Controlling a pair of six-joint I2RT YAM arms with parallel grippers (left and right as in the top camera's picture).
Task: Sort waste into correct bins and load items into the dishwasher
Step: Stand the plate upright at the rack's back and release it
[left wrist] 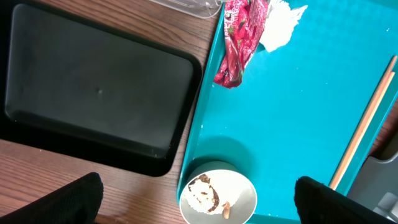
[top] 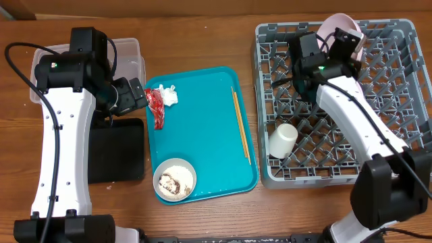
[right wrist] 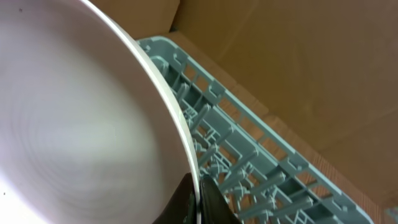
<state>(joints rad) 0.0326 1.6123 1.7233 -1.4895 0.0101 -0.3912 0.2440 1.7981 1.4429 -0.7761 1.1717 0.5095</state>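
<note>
Right fingers are pinching the round pale pink plate over the grey plastic rack, probably needing upright slotting; left fingers are hanging open.

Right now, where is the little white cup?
In the overhead view, the white cup sits in the grey dish rack on the right, near its lower-left corner beside the teal tray.
</note>
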